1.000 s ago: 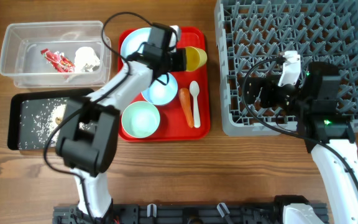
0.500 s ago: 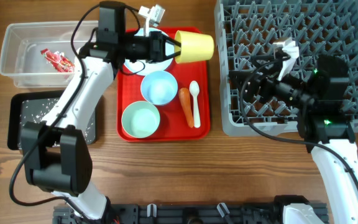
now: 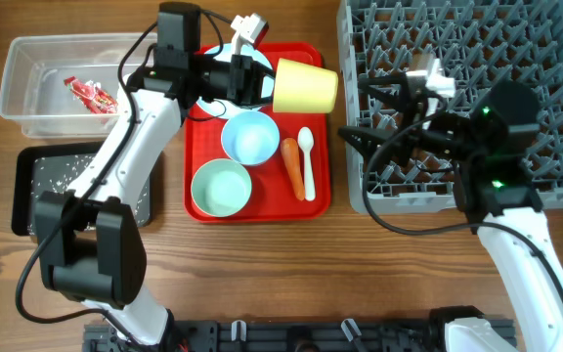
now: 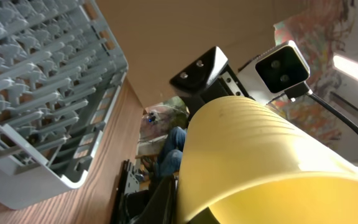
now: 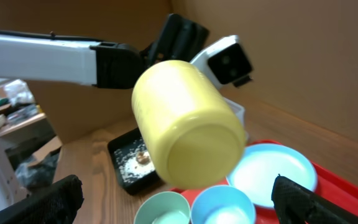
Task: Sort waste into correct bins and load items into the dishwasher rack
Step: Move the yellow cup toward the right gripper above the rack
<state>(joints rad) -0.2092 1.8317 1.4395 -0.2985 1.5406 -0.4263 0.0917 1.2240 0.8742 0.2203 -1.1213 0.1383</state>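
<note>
Trash sorting looks mostly done. The red and white wrapper (image 3: 91,95) lies in the clear tub (image 3: 13,78). Rice (image 3: 62,186) and a small brown lump (image 5: 143,158) lie in the black tray (image 3: 22,200). The carrot (image 3: 292,161) is the one bit of trash I can see that is not in a bin. It lies on the red tray (image 3: 316,207), just beside the spoon (image 3: 307,156). I cannot see the tissue.

Loading the rack (image 3: 555,39) is only at its start, I think. No dish shows in it. The yellow cup (image 3: 306,86) is the first one on its way. The left claw (image 3: 265,83) is closed on it and holds it on its side in the air, over the far right corner of the red tray, between the tray and the rack. The right claw (image 3: 358,110) is spread wide and holds nothing. It points at the cup from the rack side, near it but not touching. It looks like the cup is to be passed across.

Left to do: the cup goes in the rack, then the plate (image 5: 272,177), the blue bowl (image 3: 250,137), the green bowl (image 3: 221,188) and the spoon. The carrot must go in a bin too.
</note>
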